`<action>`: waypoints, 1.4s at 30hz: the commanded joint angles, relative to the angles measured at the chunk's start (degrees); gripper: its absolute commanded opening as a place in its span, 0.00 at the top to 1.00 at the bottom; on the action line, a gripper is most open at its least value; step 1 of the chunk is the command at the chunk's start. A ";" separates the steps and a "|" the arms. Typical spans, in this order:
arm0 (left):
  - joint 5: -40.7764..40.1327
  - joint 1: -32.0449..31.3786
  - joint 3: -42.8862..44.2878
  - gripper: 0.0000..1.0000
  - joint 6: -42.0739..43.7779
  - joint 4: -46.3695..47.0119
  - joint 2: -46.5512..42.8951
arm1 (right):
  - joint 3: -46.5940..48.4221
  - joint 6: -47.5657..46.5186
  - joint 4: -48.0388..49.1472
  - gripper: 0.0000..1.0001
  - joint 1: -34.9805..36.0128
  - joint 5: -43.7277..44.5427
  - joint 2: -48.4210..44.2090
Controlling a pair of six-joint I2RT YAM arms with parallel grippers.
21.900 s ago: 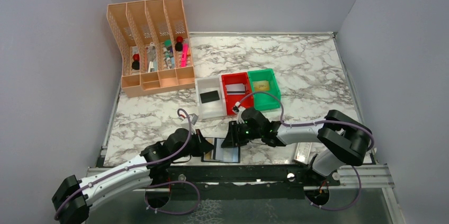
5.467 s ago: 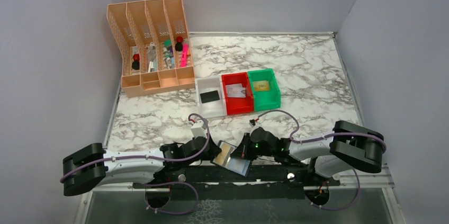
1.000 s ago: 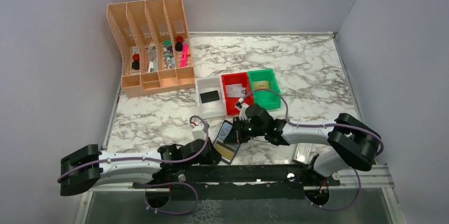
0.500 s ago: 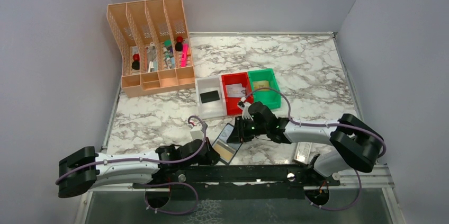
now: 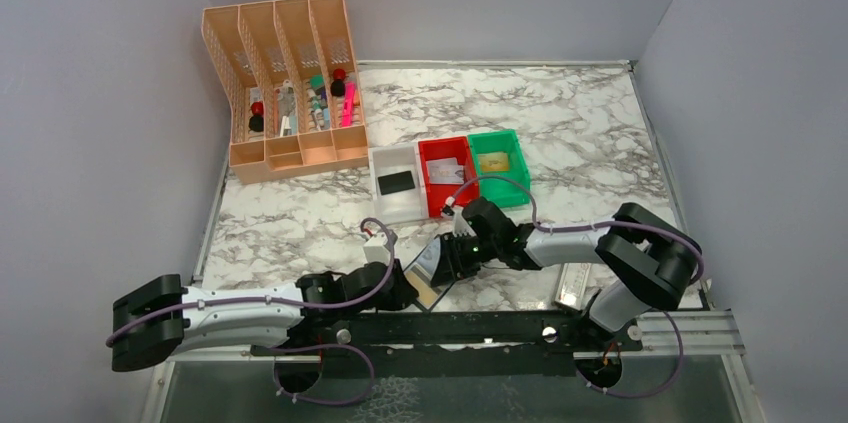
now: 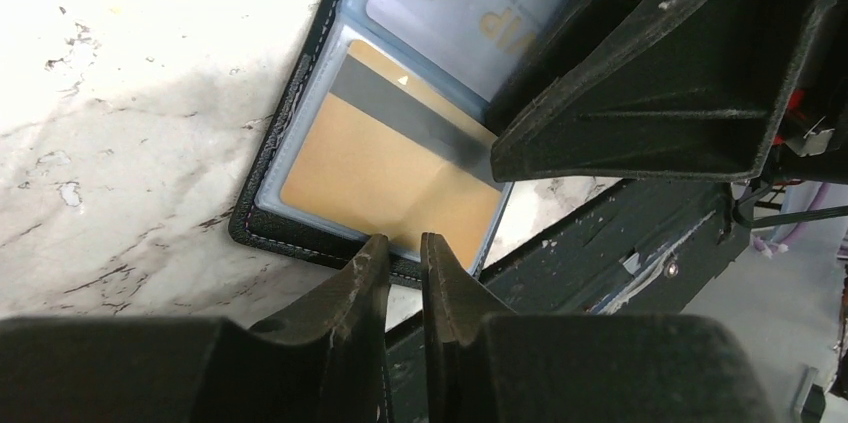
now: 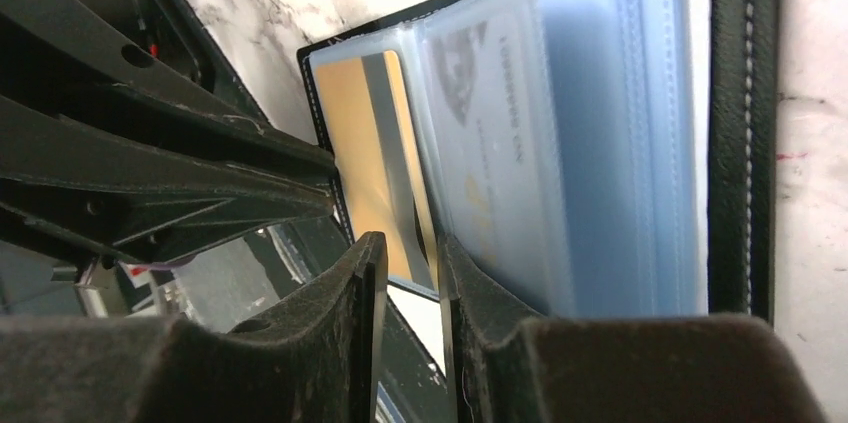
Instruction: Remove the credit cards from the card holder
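At near table [image 5: 290, 228] edge: card holder [image 5: 430, 265] open between both grippers, gold card [image 6: 385, 168] in see-through pocket; left gripper [image 6: 398, 248] at holder's near rim, jaws narrowly parted, empty; right gripper [image 7: 410, 248] over gold card's pocket, jaws slightly apart, clamping nothing.

the card holder [image 6: 262, 223] is black-edged and blue-grey inside, its gold card [image 6: 380, 178] dark-striped, the table [image 5: 300, 223] white marble veined grey.
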 commanded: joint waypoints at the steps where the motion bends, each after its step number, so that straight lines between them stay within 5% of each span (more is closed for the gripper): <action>1: -1.21 -0.02 0.69 0.79 1.98 0.00 2.78 | -2.86 3.42 6.68 0.71 -0.08 -5.84 2.05; 8: 1.03 -0.02 -1.04 0.90 -1.38 1.49 7.89 | -4.90 11.22 15.72 0.80 -0.08 -7.32 4.39; 14: 0.79 -0.03 -1.04 0.94 -1.51 1.68 8.25 | -5.59 14.10 19.77 0.99 -0.08 -7.90 4.12; 22: 0.37 -0.03 -1.56 0.98 -1.80 0.42 8.24 | -5.58 11.25 10.13 0.99 -0.81 0.46 -3.60; 42: -0.75 -0.03 -2.41 1.00 -2.19 -3.28 4.69 | -5.23 4.75 3.43 0.95 -7.20 -1.18 -7.26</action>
